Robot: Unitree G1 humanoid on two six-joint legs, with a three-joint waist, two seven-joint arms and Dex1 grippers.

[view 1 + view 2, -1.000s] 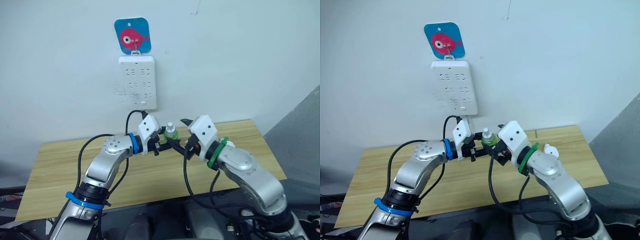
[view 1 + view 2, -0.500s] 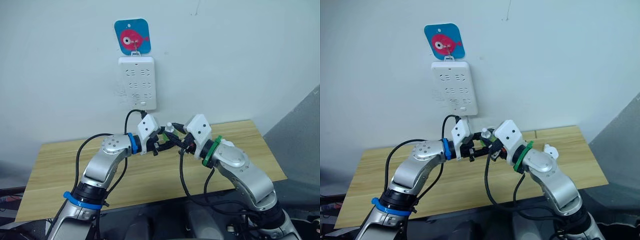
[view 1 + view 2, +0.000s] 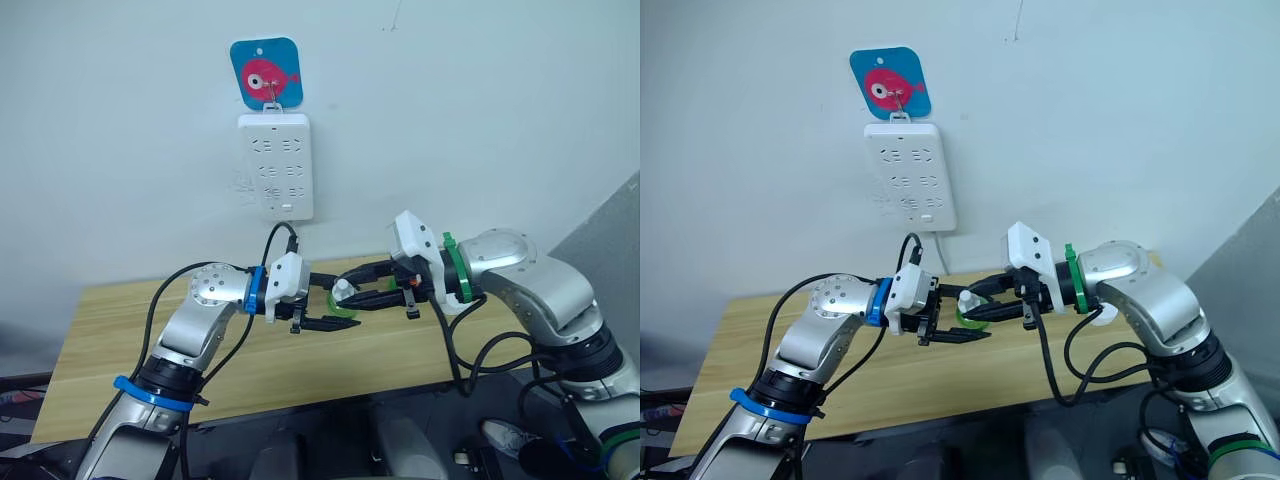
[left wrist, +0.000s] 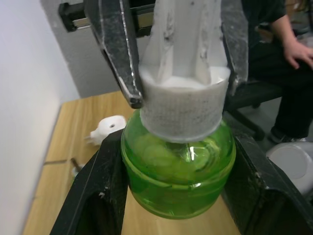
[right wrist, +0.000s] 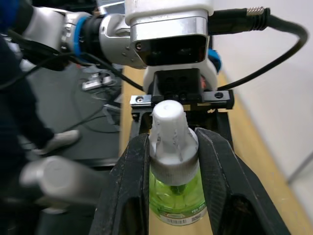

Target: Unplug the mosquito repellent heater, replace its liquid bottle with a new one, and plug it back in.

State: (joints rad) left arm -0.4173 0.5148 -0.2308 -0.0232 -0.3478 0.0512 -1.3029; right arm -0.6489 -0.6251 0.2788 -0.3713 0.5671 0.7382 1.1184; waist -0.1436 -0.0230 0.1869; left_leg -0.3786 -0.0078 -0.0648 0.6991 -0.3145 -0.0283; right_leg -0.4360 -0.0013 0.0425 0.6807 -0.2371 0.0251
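Observation:
A liquid bottle [image 4: 178, 181] with a green body and a white cap [image 5: 169, 132] hangs above the table between both grippers. My left gripper [image 3: 335, 310] is shut on its green body, with a black finger [image 4: 93, 196] on each side. Coming from the opposite side, my right gripper [image 3: 347, 291] is shut on the white cap, its fingers [image 5: 131, 186] pressing both sides of the neck. The mosquito repellent heater [image 4: 108, 129], small and white with a round hole, lies on the table near the wall.
A white power strip [image 3: 276, 165] hangs on the wall under a blue fish plaque [image 3: 265, 72], above the back of the wooden table [image 3: 110, 330]. A seated person [image 4: 288, 44] is beyond the table's right end.
My right arm has swung out to the right and its gripper now clasps the cap. Both grippers and the bottle have come up and toward me.

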